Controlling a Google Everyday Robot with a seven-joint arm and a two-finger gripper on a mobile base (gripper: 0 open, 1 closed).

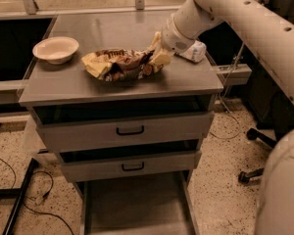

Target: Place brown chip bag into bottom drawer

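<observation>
The brown chip bag [122, 64] lies on the grey cabinet top [112, 33], dark brown with pale yellow ends. My gripper [158, 56] is at the bag's right end, reaching in from the upper right, with pale fingers [161, 58] against the bag. The bottom drawer [134, 204] is pulled out below the cabinet, a flat grey tray with thin side rails and nothing in it.
A white bowl [56, 49] sits at the top's left. A white-labelled clear bottle [193, 52] lies behind my arm [245, 13] at the right. Two grey drawers with black handles [130, 130] sit slightly ajar above the bottom drawer. Cables lie on the floor at left.
</observation>
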